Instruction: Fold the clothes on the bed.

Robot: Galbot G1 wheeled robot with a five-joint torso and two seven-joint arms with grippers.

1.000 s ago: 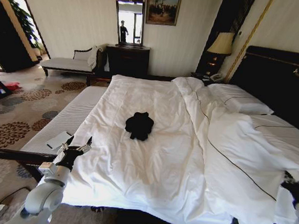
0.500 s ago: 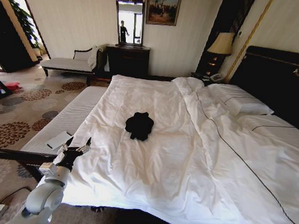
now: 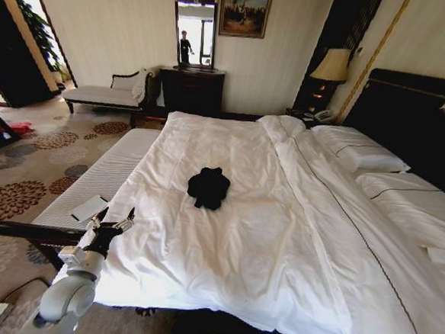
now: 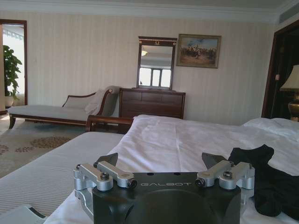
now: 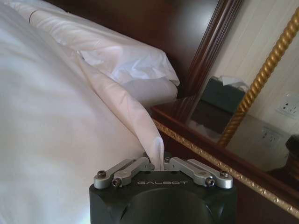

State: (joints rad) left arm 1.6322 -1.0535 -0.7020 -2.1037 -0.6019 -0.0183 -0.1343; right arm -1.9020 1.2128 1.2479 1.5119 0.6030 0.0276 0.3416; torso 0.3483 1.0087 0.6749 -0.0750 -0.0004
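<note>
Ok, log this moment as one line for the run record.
left claw: open, at bed near-left edge | right claw: shut on duvet corner | T-shirt: crumpled mid-bed, unfolded

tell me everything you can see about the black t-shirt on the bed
The black T-shirt is soft dark fabric, bunched into a crumpled heap, not spread or folded, with no lettering showing. It lies on the white duvet near the middle of the bed. Nothing grips it: the left gripper hovers open at the bed's near corner, well short of it.
</note>
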